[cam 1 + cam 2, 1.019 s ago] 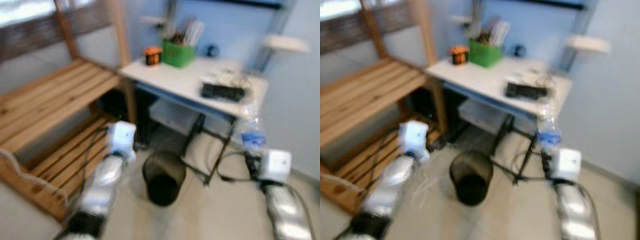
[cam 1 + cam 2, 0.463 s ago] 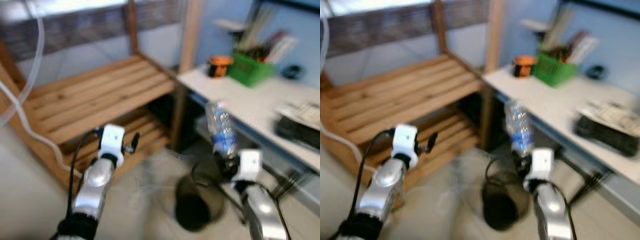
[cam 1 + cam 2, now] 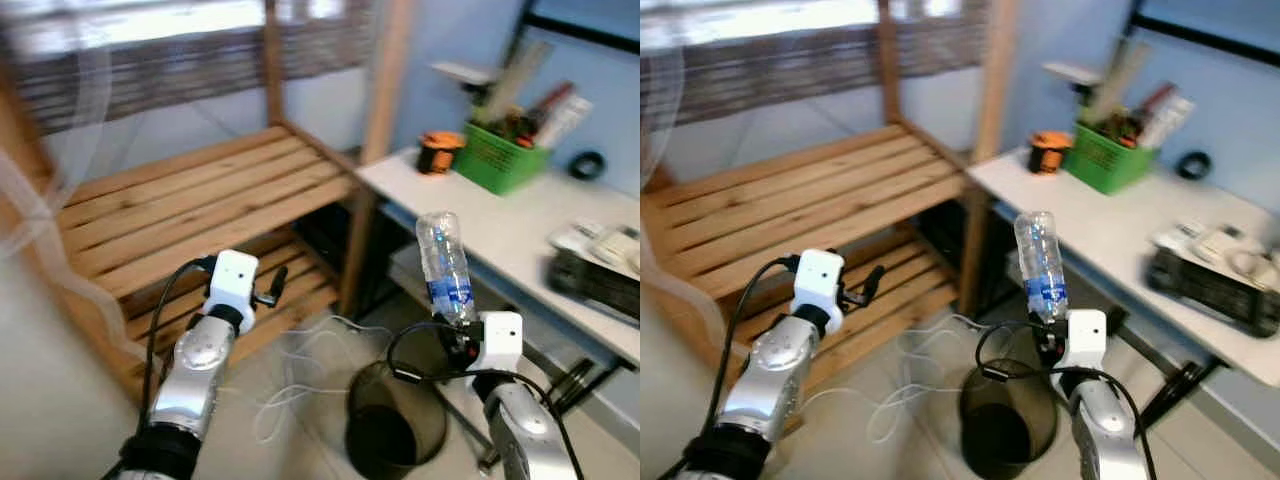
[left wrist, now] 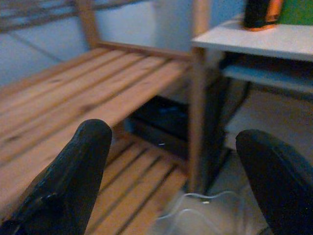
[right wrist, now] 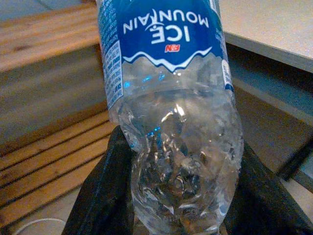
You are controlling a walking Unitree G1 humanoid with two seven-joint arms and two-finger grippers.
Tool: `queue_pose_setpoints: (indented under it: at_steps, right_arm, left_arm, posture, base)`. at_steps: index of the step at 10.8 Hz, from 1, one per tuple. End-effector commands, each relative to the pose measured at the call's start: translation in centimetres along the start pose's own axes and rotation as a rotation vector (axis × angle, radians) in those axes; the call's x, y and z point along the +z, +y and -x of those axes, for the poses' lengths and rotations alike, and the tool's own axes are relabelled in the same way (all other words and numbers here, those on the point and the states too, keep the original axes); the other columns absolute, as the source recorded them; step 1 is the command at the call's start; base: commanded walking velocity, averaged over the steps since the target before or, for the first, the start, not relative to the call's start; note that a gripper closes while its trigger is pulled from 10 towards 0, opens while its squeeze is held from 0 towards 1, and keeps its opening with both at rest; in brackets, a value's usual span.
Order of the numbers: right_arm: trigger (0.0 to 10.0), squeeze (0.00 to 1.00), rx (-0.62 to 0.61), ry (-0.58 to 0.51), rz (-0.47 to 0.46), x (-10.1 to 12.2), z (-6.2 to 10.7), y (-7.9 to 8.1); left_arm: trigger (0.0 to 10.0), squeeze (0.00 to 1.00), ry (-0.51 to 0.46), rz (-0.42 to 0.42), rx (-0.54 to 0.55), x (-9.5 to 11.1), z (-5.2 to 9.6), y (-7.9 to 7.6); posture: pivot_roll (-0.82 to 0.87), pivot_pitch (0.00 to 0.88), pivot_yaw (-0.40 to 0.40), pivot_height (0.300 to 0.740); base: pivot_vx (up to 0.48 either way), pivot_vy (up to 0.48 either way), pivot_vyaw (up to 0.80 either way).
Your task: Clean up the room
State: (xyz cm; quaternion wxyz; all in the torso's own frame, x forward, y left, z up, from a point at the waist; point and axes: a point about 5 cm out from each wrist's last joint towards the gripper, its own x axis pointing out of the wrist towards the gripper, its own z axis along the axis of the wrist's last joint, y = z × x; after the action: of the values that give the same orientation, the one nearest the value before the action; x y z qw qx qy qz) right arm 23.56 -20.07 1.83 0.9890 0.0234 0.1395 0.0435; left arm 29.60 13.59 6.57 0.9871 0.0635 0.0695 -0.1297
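**Right gripper holds bottle above bin; left gripper open, empty**

Far left: wooden slatted shelf unit (image 3: 190, 205), two tiers, upright post at its right end. Pale hose or cord (image 3: 40, 235) drapes over its left side.

Left gripper (image 3: 275, 285) hovers in front of the lower slats, well clear of them. In the left wrist view its fingers (image 4: 73, 181) are spread wide with nothing between them, pointed at the shelf post and the dark gap under the white bench.

White cable (image 3: 300, 375) lies in loose loops on the floor between the shelf and the bin.

Centre: black mesh waste bin (image 3: 395, 435) stands on the floor, just in front of the bench's left end.

Right gripper (image 3: 1045, 325) is closed on a clear plastic water bottle (image 3: 1040, 265) with a blue label. Grip is at the neck end; the bottle stands almost upright, tilted slightly, base end up. Right wrist view shows both fingers (image 5: 105, 191) pressed against the crumpled clear neck end, label reading "Ice Mountain". The bottle sits above and slightly right of the bin opening, not touching it.

Right: white bench (image 3: 500, 215) carries an orange-and-black item (image 3: 437, 155) near its left corner, a green basket (image 3: 498, 160) of pens and papers beside it, a dark round object (image 3: 587, 165) further back, and a black device with white clutter on top (image 3: 600, 270) at the right edge.
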Motion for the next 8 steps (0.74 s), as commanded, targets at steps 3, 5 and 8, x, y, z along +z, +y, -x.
queue_pose_setpoints:
  at_steps: [3, 5, 8]
  right_arm:
    - [10.0, 0.05, 0.003, 0.011, 0.031, -0.2, -0.1, -0.2]
    - [10.0, 0.04, 0.041, 0.121, -0.003, -2.7, -0.7, 0.7]
    - [10.0, 0.03, 0.059, 0.19, 0.002, -3.8, -2.5, 2.7]
  left_arm:
    - [10.0, 0.0, 0.011, -0.006, -0.021, 0.3, -0.4, -0.4]
    - [10.0, 0.0, 0.06, -0.015, -0.139, -0.1, -0.9, -2.2]
    - [10.0, 0.0, 0.083, -0.1, -0.346, 0.3, 0.0, -4.4]
  posture:
    - [-0.07, 0.0, 0.014, 0.74]
    - [0.01, 0.0, 0.01, 0.74]
    - [0.12, 0.039, 0.019, 0.74]
  base:
    - [0.123, -0.101, 0.0]
    - [0.0, 0.0, 0.0]
    - [0.0, 0.0, 0.0]
